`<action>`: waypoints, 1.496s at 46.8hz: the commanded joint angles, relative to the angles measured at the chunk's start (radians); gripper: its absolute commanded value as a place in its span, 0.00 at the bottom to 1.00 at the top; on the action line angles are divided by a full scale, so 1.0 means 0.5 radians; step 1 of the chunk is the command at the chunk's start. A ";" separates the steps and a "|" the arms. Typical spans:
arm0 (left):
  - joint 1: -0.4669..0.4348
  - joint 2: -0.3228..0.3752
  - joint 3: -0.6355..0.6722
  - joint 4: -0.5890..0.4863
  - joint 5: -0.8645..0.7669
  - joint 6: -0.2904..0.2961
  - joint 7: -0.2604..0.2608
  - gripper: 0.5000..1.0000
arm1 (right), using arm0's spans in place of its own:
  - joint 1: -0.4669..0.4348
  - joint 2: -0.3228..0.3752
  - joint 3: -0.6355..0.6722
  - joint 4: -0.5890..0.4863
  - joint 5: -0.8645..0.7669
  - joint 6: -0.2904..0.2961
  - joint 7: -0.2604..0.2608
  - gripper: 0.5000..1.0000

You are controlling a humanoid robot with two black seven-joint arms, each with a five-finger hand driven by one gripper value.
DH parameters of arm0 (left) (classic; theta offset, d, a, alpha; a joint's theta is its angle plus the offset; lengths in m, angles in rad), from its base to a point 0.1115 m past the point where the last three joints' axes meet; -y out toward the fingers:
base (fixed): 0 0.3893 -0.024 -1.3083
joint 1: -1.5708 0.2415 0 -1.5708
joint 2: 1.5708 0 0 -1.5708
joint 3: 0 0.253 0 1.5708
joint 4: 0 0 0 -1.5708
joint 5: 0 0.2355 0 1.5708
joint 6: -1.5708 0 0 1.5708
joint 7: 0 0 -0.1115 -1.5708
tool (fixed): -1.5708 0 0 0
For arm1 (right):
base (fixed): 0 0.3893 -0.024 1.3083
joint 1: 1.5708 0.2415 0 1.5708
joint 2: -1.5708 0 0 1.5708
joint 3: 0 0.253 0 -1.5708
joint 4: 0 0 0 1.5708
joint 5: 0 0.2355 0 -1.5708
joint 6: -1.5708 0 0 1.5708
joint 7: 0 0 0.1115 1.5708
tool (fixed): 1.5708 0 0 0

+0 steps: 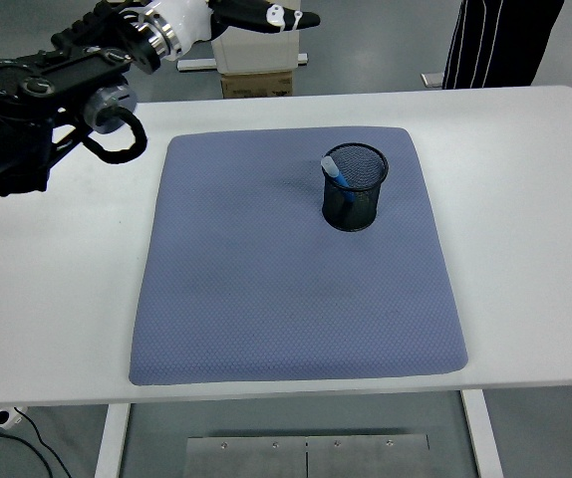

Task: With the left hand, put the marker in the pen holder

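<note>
One blue marker with a pale cap (338,174) stands tilted inside the black wire-mesh pen holder (355,189) at two o'clock on the blue-grey mat (296,289), well apart from the left hand (266,14), empty with fingers extended, up at eleven o'clock.

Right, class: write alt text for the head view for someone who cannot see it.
A blue marker stands tilted inside a black mesh pen holder on a blue-grey mat. The left robot hand is raised at the top left, fingers open, holding nothing.
</note>
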 commanded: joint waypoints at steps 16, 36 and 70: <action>0.488 0.211 -0.100 0.078 -0.019 0.150 0.004 1.00 | 0.000 0.000 0.000 0.000 0.000 0.000 0.000 1.00; 1.055 0.383 -0.903 0.130 -0.071 0.136 0.001 1.00 | 0.000 0.000 0.000 0.000 0.000 0.000 0.000 1.00; 1.414 0.478 -1.364 0.130 -0.215 -0.166 0.004 1.00 | -0.003 0.000 0.000 0.028 0.000 0.019 -0.018 1.00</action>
